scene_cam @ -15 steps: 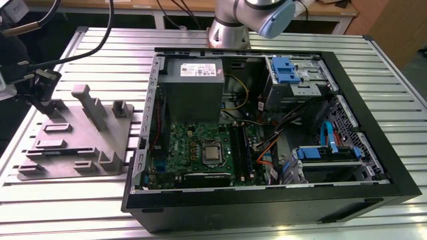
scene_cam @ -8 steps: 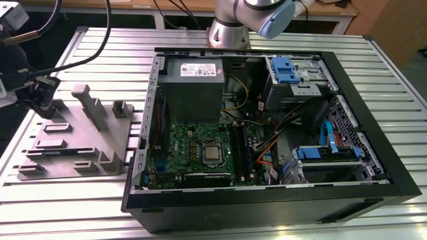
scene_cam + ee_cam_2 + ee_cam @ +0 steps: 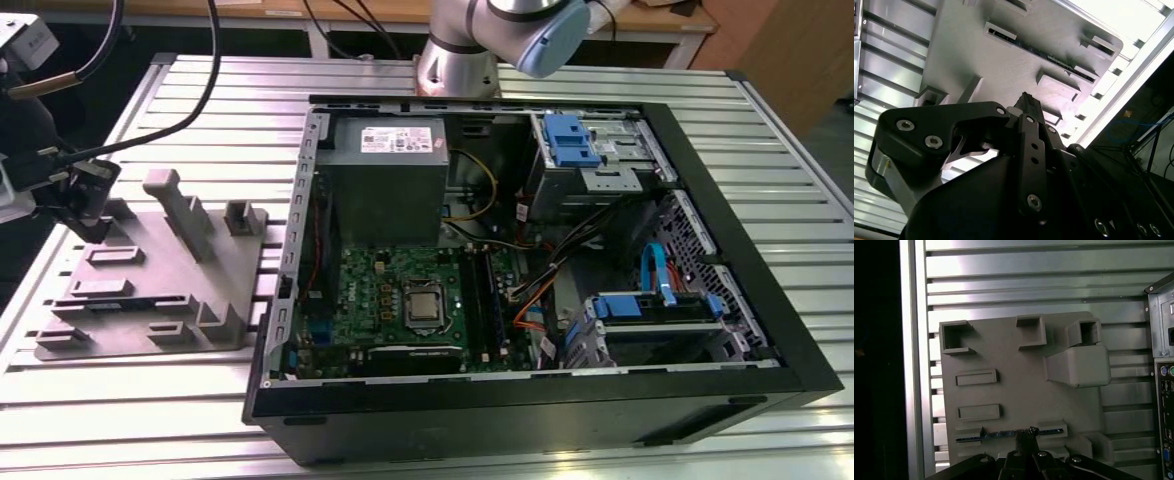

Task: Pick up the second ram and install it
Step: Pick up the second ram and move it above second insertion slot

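The second ram point(image 3: 996, 434) is a slim dark stick lying edge-up in a long slot of the grey moulded tray point(image 3: 1019, 385). In the second wrist view the ram point(image 3: 1054, 59) runs as a dark line between two raised slot blocks of the tray point(image 3: 979, 55). My gripper point(image 3: 91, 232) hangs over the tray point(image 3: 160, 290) at the exterior view's left, a little above it. Its tips point(image 3: 1026, 432) sit together over the middle of the ram, with no gap showing between them. They point(image 3: 1026, 98) hold nothing.
An open computer case point(image 3: 694, 180) lies on the slatted metal table point(image 3: 200, 90) at the exterior view's right of the tray, with its motherboard point(image 3: 400, 295) exposed. The case's port panel point(image 3: 1165, 390) stands close beside the tray. The table's edge point(image 3: 914, 365) runs along the tray's other side.
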`<state>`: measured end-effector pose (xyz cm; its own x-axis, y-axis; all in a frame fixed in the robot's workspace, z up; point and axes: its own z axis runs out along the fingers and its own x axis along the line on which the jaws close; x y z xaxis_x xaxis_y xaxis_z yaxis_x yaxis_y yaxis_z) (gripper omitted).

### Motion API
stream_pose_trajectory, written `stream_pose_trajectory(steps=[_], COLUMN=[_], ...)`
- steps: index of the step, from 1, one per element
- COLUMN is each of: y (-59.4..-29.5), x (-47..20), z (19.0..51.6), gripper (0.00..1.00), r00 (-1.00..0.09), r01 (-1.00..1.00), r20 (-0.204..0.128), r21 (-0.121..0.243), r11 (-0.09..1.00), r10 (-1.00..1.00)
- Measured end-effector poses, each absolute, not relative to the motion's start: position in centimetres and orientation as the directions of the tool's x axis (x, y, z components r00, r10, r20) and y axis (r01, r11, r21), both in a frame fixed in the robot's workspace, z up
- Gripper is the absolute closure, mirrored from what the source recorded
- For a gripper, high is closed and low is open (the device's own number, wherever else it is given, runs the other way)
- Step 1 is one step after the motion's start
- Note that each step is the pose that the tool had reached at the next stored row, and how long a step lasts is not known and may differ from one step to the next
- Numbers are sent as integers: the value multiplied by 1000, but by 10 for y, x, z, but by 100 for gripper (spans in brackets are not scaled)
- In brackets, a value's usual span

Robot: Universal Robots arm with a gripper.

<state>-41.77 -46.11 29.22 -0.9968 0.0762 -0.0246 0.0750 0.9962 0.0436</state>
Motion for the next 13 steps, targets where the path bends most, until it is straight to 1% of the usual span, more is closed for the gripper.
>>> stream_pose_trajectory(steps=[13], y=[-461], x=[-418], z=[292], gripper=[90], r00=[-998], r01=[59], r20=[-25], r21=[44], r11=[997], r10=[60])
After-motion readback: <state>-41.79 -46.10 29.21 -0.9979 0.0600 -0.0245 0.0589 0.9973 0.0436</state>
